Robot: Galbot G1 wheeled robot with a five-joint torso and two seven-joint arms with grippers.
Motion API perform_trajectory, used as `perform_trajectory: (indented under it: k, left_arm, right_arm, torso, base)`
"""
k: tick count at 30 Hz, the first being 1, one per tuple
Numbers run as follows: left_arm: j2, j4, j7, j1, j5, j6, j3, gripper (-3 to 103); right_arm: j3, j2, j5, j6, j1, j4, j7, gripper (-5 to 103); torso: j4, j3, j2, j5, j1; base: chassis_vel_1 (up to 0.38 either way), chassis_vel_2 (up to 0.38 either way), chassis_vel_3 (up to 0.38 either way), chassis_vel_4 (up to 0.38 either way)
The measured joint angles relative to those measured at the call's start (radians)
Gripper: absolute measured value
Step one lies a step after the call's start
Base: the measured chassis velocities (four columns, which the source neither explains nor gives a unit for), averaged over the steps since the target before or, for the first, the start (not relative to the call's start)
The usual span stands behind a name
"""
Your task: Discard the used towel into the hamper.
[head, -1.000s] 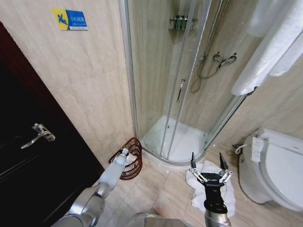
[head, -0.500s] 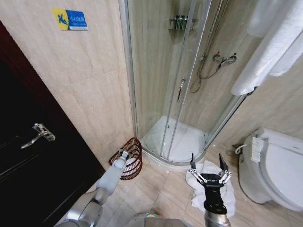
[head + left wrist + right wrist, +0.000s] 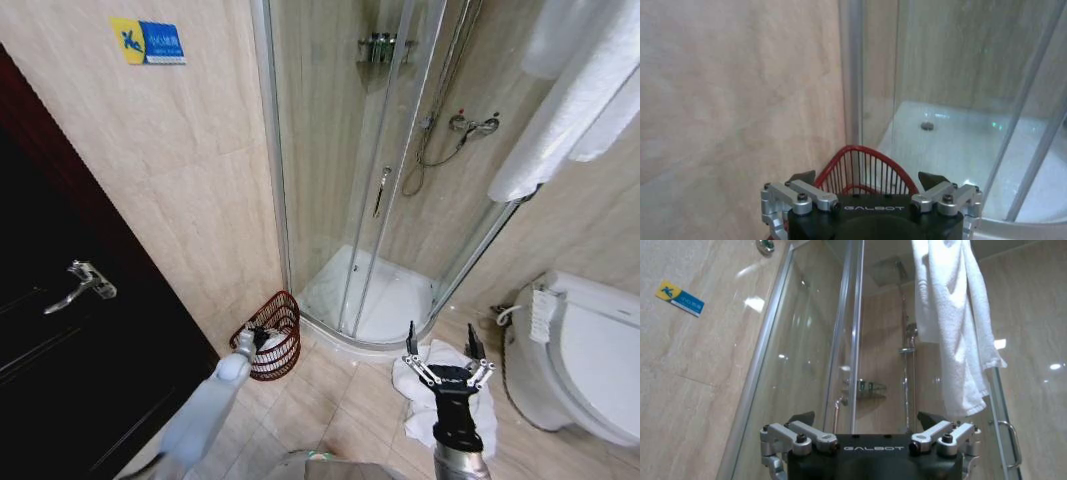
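So the left claw (image 3: pixel 262 333) is spread wide with nothing between its fingers, sitting right at the rim of the hamper (image 3: pixel 283 350). Compared with a second ago the arm has pulled back a bit toward the robot, and there's a white lump visible inside the basket just past the claw, which looks to me like towel that's been let go in there. From the left wrist, the claw (image 3: pixel 867 179) is clearly released and the red wire rim of the hamper (image 3: pixel 867 160) sits just beyond it, against the wall beside the shower enclosure (image 3: pixel 380 200).

The right claw (image 3: pixel 441 345) is also spread and holding nothing, hanging above a crumpled white towel (image 3: pixel 478 410) on the floor near the toilet (image 3: pixel 585 360). That one hasn't budged, so I'd guess the job is only partly done.
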Motion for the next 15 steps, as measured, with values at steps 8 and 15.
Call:
perform_trajectory:
  k: [8, 15]
  left_arm:
    - [0.012, -0.246, -0.005, 0.218, -0.046, 0.011, -0.136, 100]
    - [-0.025, -0.454, -0.068, 0.369, -0.051, 0.061, -0.22, 100]
  right_arm:
    - [-0.002, 0.0, 0.015, -0.079, -0.005, 0.099, -0.03, 100]
    - [0.011, 0.0, 0.041, -0.145, 0.034, 0.171, -0.031, 100]
  torso:
    - [-0.0005, 0.0, 0.0, -0.0002, 0.0]
    - [-0.0005, 0.0, 0.0, 0.0003, 0.0]
  base:
    - [0.0, 0.0, 0.0, 0.0]
    - [0.0, 0.0, 0.0, 0.0]
